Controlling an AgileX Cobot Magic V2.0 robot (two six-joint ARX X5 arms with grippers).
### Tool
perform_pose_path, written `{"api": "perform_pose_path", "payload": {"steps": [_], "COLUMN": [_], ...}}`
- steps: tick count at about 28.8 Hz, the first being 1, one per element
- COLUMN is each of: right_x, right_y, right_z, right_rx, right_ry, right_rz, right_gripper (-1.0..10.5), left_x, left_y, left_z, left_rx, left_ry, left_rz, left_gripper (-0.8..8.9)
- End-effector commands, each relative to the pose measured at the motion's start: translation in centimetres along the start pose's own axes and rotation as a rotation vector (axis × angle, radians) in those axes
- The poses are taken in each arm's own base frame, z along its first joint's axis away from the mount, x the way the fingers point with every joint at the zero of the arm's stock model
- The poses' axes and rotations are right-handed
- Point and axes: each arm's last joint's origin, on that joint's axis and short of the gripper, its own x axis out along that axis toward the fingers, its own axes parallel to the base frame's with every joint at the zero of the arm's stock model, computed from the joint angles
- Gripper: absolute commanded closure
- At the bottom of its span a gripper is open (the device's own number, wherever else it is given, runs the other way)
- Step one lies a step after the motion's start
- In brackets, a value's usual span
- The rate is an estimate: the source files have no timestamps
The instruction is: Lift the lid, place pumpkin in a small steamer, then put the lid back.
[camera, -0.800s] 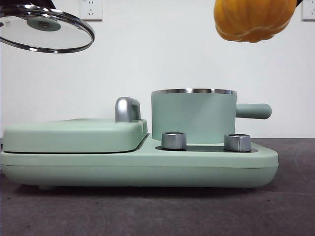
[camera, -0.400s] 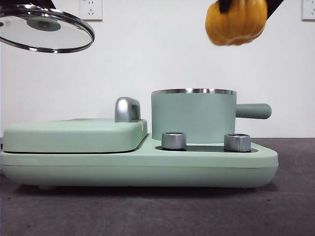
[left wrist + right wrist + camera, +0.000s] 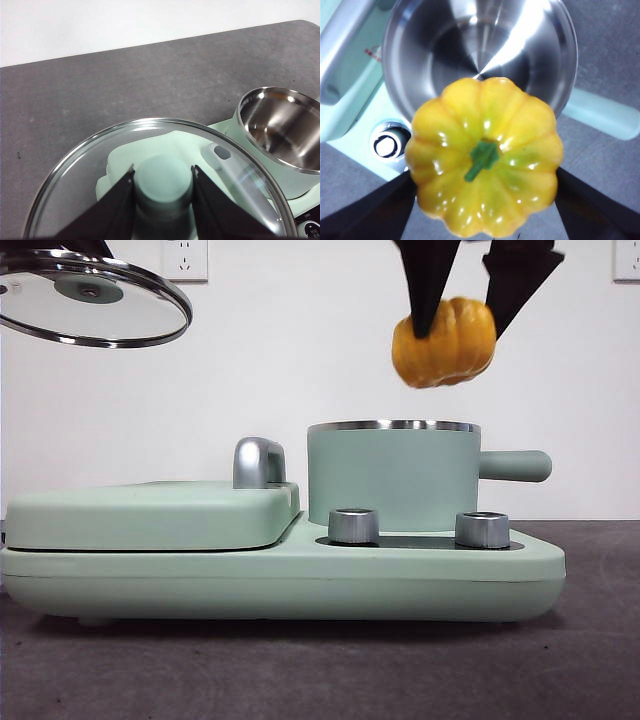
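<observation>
Placement was the step in hand: the lid point(image 3: 92, 298) was already off and the pumpkin point(image 3: 444, 342) hung in the air above the steamer point(image 3: 392, 476), not yet inside it. The right hand point(image 3: 470, 310) pinched the pumpkin between its two black jaws, one on each flank, stem up. In the front view the pumpkin sat over the pot's right half, clear of the steel rim. In the right wrist view it point(image 3: 484, 183) covered the near edge of the bare steel bowl point(image 3: 480, 55), so it looked off-centre and partly over the rim rather than the middle.

The left hand point(image 3: 163, 187) was closed on the lid's green knob point(image 3: 163, 180) and held the lid point(image 3: 155, 175) high, at about 10 o'clock from the pot in the front view, over the flat cover point(image 3: 150, 512) and well apart from the steamer.

Next, I judged, the right hand needed a small shift to bring the pumpkin over the bowl's centre, then a straight descent past the rim before the jaws spread. The pumpkin was narrower than the pot, so it should fit. The lid would wait until that arm was clear.
</observation>
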Motion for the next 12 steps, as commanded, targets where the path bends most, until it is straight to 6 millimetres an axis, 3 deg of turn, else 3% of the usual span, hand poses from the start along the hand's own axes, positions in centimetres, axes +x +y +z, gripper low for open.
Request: {"api": "perform_pose_path", "payload": {"steps": [1, 12], "right_x": [1.0, 5.4], "right_y": [0.1, -0.3], "right_z": [1.4, 3.5], "right_rx": [-0.025, -0.037], "right_ry": [-0.036, -0.028], "right_rz": [0.006, 0.024], "right_gripper": [5.9, 5.9], "left_x": [-0.2, -0.2], "left_y": [-0.1, -0.1], "left_z": [0.7, 0.7], "left_rx": [0.012, 0.012], "left_ry": [-0.047, -0.047], "left_rz": [0.0, 0.0], "left_gripper": [8.04, 8.04]}}
